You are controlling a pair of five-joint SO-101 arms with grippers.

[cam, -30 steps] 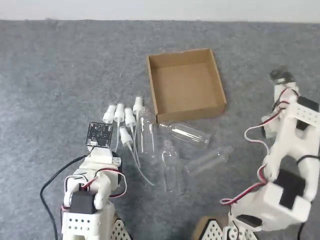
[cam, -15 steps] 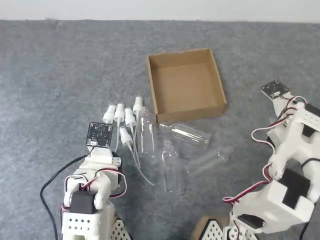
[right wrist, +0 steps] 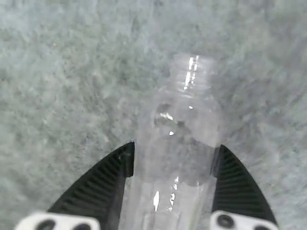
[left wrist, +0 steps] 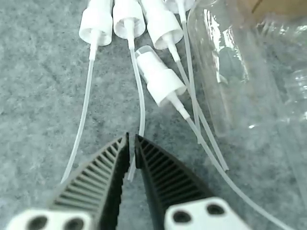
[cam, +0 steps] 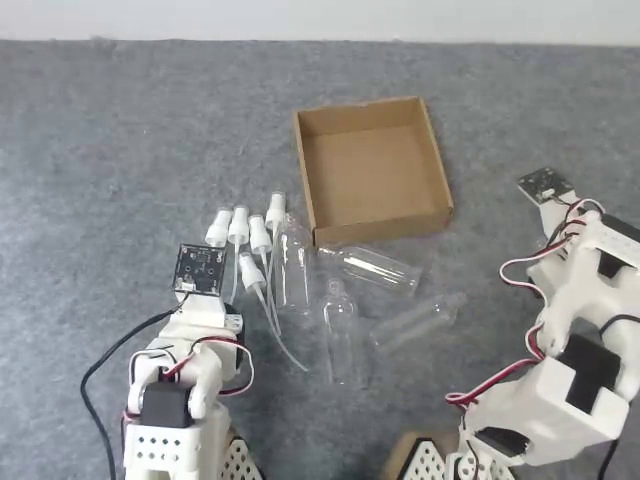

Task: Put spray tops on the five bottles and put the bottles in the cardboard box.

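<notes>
In the right wrist view my right gripper (right wrist: pixel 175 147) is shut on a clear bottle (right wrist: pixel 184 129), one finger on each side of its body and its open threaded neck pointing away over the carpet. The right arm (cam: pixel 585 270) stands at the table's right side. My left gripper (left wrist: pixel 132 139) is shut and holds nothing, just short of several white spray tops (left wrist: pixel 160 79) with thin tubes. Those spray tops (cam: pixel 245 235) lie left of several clear bottles (cam: pixel 340 325) lying on their sides. The open cardboard box (cam: pixel 306 170) stands behind them with nothing in it.
Grey carpet covers the table. The left arm (cam: pixel 190 370) sits at the near left, with a black cable (cam: pixel 100 370) trailing beside it. Free carpet lies to the left of the spray tops and between the box and the right arm.
The right arm's wrist has swung down and slightly left over the last second. The left arm, the spray tops, the lying bottles and the box have not moved.
</notes>
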